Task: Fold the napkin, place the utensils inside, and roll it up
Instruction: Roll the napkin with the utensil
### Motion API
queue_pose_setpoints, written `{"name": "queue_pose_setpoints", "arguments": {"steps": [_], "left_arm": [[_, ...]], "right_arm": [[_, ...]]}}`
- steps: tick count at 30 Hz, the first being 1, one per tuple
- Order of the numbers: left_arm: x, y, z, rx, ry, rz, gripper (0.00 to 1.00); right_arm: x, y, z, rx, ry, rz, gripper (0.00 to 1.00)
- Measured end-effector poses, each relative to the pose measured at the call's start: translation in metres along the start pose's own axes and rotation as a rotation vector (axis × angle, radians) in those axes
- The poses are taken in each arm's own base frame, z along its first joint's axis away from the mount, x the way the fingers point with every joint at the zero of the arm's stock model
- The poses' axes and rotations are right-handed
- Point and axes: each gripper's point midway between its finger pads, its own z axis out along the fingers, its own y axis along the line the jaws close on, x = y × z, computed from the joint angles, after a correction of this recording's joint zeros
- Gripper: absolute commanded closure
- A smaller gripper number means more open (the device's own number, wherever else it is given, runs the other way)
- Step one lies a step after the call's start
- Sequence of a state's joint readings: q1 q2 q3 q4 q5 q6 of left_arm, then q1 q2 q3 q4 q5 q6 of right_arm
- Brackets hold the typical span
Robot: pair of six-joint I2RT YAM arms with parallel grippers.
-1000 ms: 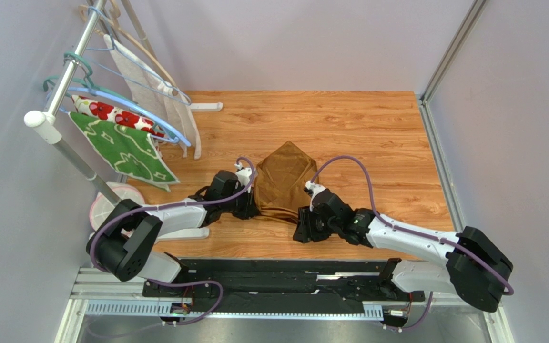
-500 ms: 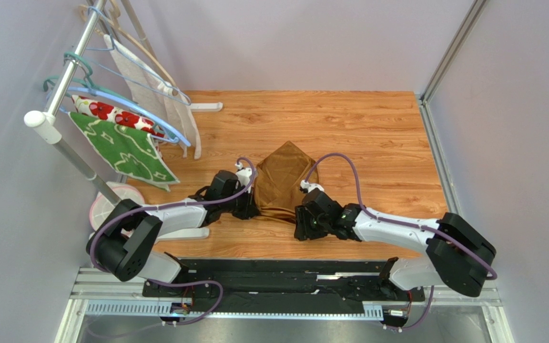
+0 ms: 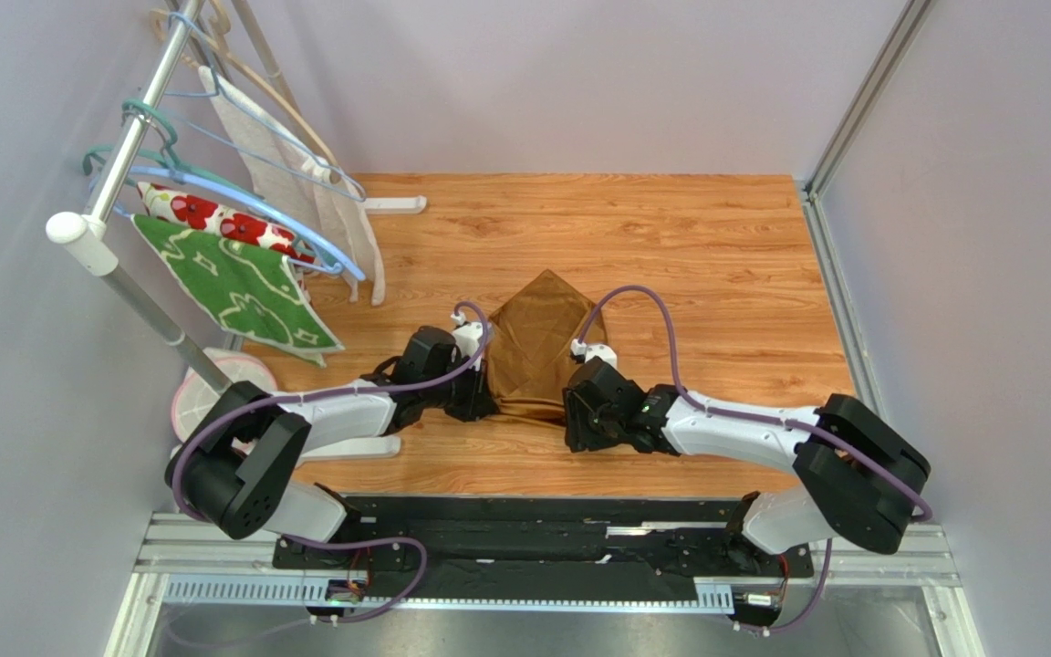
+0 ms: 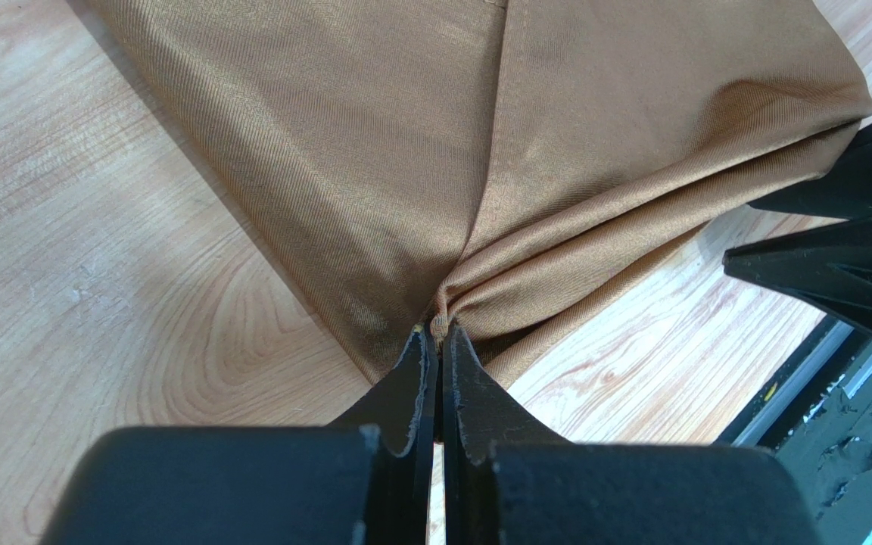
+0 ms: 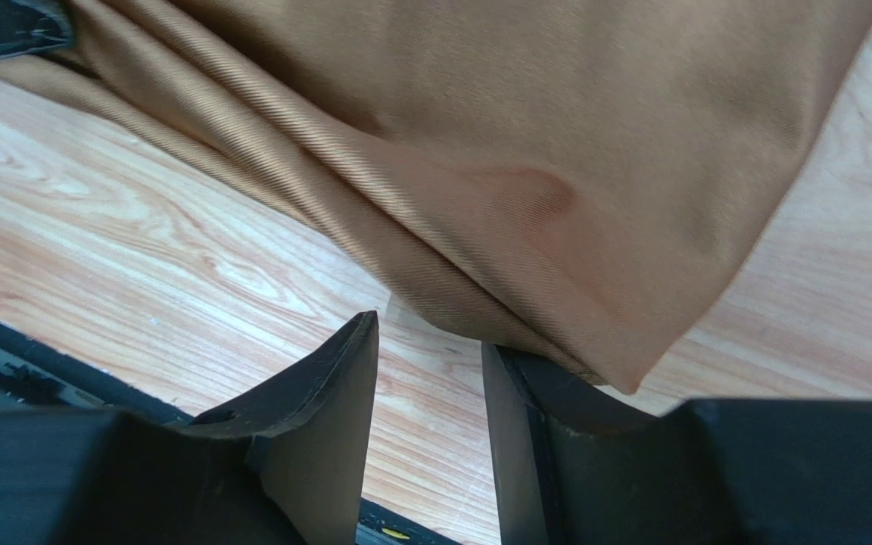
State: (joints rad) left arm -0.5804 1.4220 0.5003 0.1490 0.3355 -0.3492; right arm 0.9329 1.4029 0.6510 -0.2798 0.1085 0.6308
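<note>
Looks like a robotics lab, a small closed test cell rather than a home. Boxed in by plain grey walls (image 3: 559, 82), with a bare aluminium post (image 3: 861, 96) at the far right corner. Holds a wood-grain table (image 3: 709, 247) with a black metal rail (image 3: 531, 541) along the near edge, carrying a cabled left arm (image 3: 339, 411) and right arm (image 3: 750, 431) side by side. Has a white rack (image 3: 117, 153) at left, hung with hangers (image 3: 284, 219), a green leaf-patterned cloth (image 3: 236, 288) and a white cloth with red flowers (image 3: 195, 212).
</note>
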Motion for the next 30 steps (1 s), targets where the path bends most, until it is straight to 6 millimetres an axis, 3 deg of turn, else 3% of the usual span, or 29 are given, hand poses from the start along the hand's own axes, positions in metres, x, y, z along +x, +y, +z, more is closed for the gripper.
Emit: {"name": "queue_pose_setpoints", "arguments": {"steps": [4, 10, 13, 17, 22, 26, 30], "left_arm": [[0.0, 0.0, 0.0, 0.0, 0.0, -0.002, 1.0], [0.0, 0.0, 0.0, -0.002, 0.004, -0.008, 1.0], [-0.002, -0.001, 0.0, -0.004, 0.004, -0.01, 1.0], [-0.005, -0.001, 0.001, -0.004, 0.004, -0.01, 1.0], [-0.005, -0.001, 0.0, -0.006, 0.01, -0.013, 1.0], [-0.004, -0.001, 0.0, -0.007, 0.013, -0.014, 1.0], [-0.002, 0.0, 0.001, -0.009, 0.02, -0.017, 1.0]], "right_arm": [[-0.001, 0.01, -0.005, -0.059, 0.001, -0.038, 0.54], [-0.017, 0.025, -0.052, -0.156, -0.085, -0.091, 0.57], [-0.027, 0.015, -0.066, -0.137, -0.126, -0.073, 0.58], [-0.022, -0.011, -0.057, -0.054, -0.099, -0.039, 0.6], [0.008, -0.039, -0.036, 0.057, 0.012, -0.038, 0.61], [0.017, -0.049, -0.03, 0.098, 0.044, -0.038, 0.61], [0.01, -0.052, -0.025, 0.105, 0.027, -0.023, 0.66]]}}
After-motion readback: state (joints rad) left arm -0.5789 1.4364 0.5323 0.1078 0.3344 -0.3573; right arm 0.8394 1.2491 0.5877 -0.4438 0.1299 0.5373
